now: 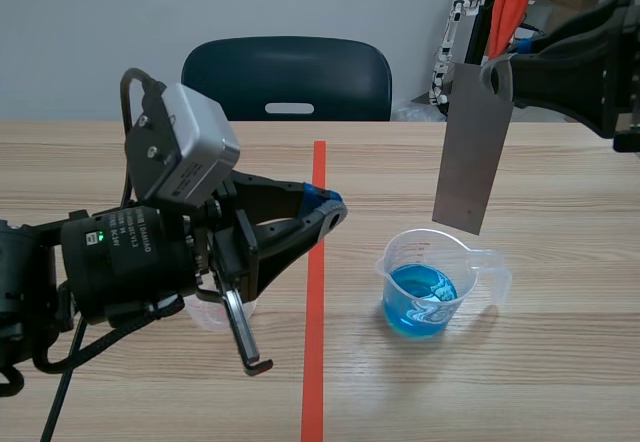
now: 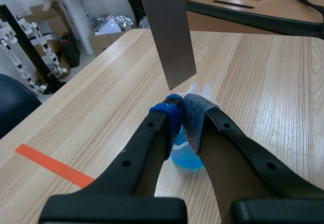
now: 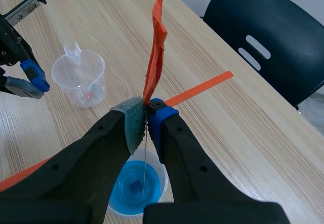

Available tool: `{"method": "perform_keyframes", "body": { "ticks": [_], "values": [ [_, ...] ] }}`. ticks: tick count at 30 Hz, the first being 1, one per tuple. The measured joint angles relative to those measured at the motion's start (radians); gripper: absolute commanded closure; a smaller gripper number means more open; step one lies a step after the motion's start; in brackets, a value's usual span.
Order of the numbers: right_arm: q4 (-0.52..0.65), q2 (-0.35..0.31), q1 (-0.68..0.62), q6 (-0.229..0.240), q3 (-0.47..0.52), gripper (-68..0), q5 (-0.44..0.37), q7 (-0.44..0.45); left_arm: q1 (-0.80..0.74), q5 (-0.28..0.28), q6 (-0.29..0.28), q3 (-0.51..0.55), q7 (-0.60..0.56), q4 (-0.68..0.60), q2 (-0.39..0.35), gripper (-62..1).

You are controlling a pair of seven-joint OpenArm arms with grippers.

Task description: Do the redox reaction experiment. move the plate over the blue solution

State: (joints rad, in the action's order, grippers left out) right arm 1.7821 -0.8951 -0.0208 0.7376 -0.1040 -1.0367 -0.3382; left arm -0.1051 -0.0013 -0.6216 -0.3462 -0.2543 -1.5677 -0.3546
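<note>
One plate (image 1: pixel 473 152), long axis near-vertical, pointing down at blue solution (image 1: pixel 418 300)

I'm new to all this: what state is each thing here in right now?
blue beaker: upright, partly filled with blue solution.
plate: upright, hanging over the blue beaker, apparently not dipped.
clear beaker: upright, almost empty.
right gripper: shut on the plate.
left gripper: shut, holding nothing.

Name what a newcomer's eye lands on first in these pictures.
The grey metal plate, pinched in the fingers of the right gripper, hangs upright over the clear beaker of bright blue solution, right of the orange-red tape line. The left gripper hovers shut at that line.
</note>
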Motion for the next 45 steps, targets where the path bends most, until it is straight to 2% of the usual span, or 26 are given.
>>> {"method": "perform_keyframes", "body": {
  "ticks": [7,10,14,20,23,45],
  "values": [
    [0.000,0.000,0.000,0.000,0.000,-0.6,0.000,0.000,0.006,0.000,0.024,0.000,0.005,0.000,0.003,-4.0],
    [0.000,0.000,0.000,0.000,0.000,-0.6,0.000,0.000,0.026,0.003,0.024,0.000,0.074,0.000,0.020,-4.0],
    [0.000,0.000,0.000,0.000,0.000,-0.6,0.000,0.000,0.039,0.000,0.025,0.000,0.044,0.000,0.031,-4.0],
    [0.000,0.000,-0.003,0.000,0.000,-0.6,0.000,0.000,0.038,0.000,0.010,0.000,0.064,0.000,0.031,-4.1],
    [0.000,0.000,-0.006,0.000,0.000,-0.6,0.000,0.000,0.038,0.000,-0.037,0.000,0.064,0.000,0.032,-4.1],
    [0.000,0.000,-0.008,0.000,0.000,-0.6,0.000,0.000,0.039,0.000,-0.045,0.000,0.063,0.000,0.033,-4.1]
  ]
}}
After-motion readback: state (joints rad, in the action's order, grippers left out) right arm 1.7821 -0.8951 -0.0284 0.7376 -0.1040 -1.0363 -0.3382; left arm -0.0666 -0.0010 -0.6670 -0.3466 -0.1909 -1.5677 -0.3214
